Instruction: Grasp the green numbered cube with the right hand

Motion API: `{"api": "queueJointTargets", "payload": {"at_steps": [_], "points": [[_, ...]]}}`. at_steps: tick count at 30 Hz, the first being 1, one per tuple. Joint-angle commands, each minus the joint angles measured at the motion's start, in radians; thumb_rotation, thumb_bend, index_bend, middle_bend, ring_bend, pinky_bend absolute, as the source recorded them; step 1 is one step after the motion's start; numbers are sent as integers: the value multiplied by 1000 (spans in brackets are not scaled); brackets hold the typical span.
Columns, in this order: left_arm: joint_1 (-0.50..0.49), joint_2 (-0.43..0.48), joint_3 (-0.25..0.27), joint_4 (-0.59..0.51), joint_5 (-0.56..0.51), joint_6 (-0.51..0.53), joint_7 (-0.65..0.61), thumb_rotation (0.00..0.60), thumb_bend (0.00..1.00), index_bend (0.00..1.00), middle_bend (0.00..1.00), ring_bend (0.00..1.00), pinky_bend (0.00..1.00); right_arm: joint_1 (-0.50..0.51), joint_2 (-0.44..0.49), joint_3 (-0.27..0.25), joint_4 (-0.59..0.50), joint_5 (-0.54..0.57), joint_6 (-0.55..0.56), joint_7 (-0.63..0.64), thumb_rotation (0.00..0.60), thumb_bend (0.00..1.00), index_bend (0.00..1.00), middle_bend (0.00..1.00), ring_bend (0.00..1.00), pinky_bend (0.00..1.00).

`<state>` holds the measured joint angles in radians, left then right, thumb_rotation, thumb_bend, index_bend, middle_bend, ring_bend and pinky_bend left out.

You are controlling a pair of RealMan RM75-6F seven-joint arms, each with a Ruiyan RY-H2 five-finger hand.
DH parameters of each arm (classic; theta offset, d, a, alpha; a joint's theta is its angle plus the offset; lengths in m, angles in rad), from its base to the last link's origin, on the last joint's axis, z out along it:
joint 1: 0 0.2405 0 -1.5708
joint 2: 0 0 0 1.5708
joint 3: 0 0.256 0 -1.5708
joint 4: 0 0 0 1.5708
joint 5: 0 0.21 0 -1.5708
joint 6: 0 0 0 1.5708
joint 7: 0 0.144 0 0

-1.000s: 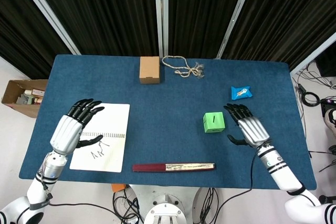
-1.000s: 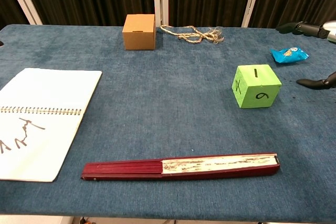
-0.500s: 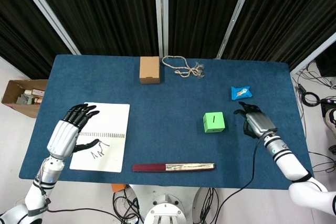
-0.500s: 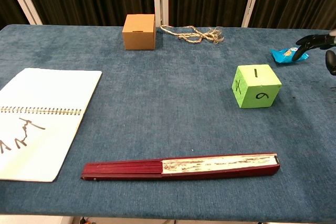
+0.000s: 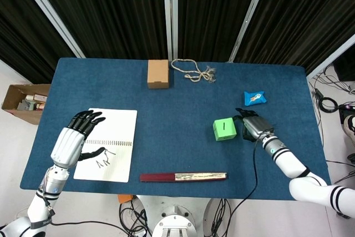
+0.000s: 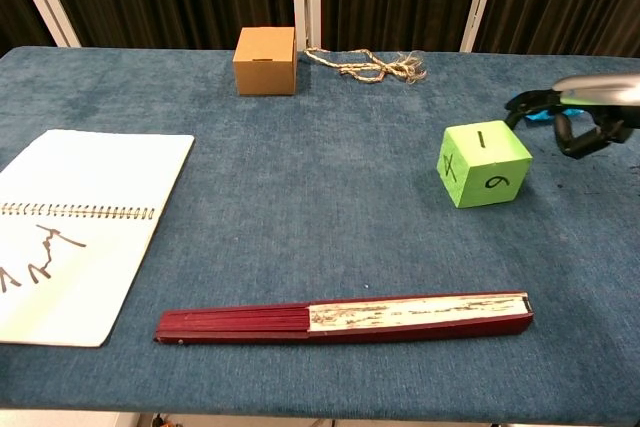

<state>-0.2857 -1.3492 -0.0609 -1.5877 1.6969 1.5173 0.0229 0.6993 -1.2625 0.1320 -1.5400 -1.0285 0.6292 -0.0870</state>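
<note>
Green numbered cube (image 5: 224, 129): on the blue tabletop (image 5: 177, 115), toward 3 o'clock of its centre. Chest view alone shows its markings: "1" on top, "X" and "6" or "9" on the two near faces (image 6: 484, 163); head view shows only the top stroke.

Right hand (image 5: 252, 126): just beside the cube at its 3 o'clock, fingers curled toward it, holding nothing; contact with the cube cannot be told. Chest view catches the dark fingers and part of the silver hand shell at the frame's right edge, close behind the cube's far corner.

Left hand (image 5: 73, 139): head view only; fingers spread, empty, over the left edge of the open notebook (image 5: 108, 145).

Blue snack packet (image 5: 254, 99): at 1 o'clock of the cube; in chest view mostly hidden behind the right hand.

Cardboard box (image 6: 265, 60) and twine (image 6: 368, 66): far edge, 12 o'clock.

Closed red fan (image 6: 345, 317): near edge, 6 o'clock.

Carton of oddments (image 5: 25, 102): off the tabletop at 9 o'clock, head view only.
</note>
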Motion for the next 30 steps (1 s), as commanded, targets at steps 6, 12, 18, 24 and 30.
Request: {"api": "queueJointTargets", "payload": {"at_steps": [6,12,18,24,30], "points": [[4,2,0,-7,-12,1,6,600,35,216,163,127,163,61,-42,6,-1,-18,-23,-24,600,1000,233,0,0,0],[11,5,2,-8,-15,9,16,600,35,216,164,127,163,116,-59,6,-23,-19,-62,-41,600,1000,252,0,0,0],[18,7,4,-9,-19,15,25,600,35,216,164,127,163,171,-63,-1,-62,-29,-91,-69,600,1000,275,0,0,0],[22,5,5,-6,-21,19,26,600,35,216,163,127,162,220,-63,-19,-103,-28,-111,-107,600,1000,314,0,0,0],[27,8,7,-6,-22,22,26,600,35,216,163,127,162,269,-58,-50,-128,-8,-105,-176,600,1000,392,1,0,0]]}}
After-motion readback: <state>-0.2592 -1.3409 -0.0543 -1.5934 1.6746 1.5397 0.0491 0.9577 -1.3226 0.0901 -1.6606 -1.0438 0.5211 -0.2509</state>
